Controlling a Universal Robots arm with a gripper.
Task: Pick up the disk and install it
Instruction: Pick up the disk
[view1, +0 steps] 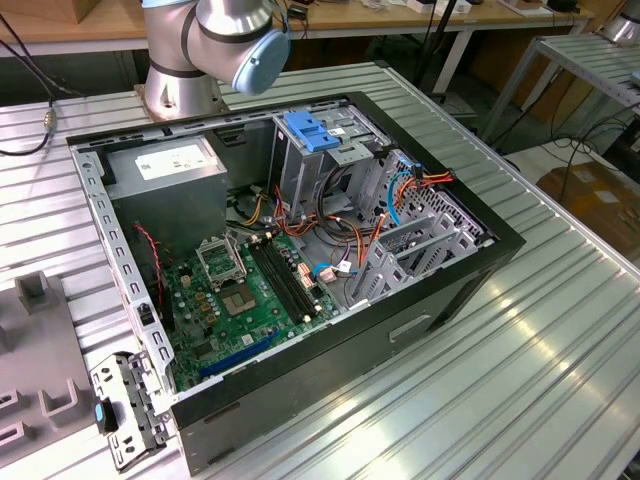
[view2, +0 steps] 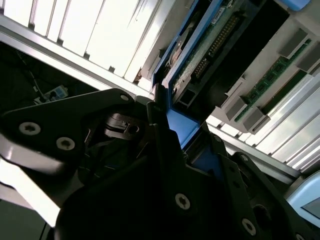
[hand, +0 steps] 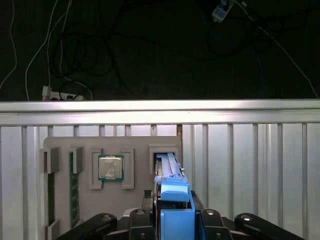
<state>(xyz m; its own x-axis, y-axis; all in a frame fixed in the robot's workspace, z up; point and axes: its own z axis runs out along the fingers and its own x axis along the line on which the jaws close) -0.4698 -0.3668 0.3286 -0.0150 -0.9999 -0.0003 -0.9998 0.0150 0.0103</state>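
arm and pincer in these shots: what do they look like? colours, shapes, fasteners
Arm: silver-grey cylindrical joints, one with a round light blue cap. Pincer: black angular linkage plates, fastened with silver socket-head screws.

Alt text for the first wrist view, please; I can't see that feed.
The hand is at the blue-railed disk, which stands on edge in a slot of a grey holder tray on the slatted metal table. A processor chip sits in the tray beside it.

Open computer case (view1: 300, 392) on ribbed tabletop (view1: 505, 385), green motherboard (view1: 215, 322) inside; processor chip (hand: 110, 167) seated in grey fixture tray (hand: 112, 144).
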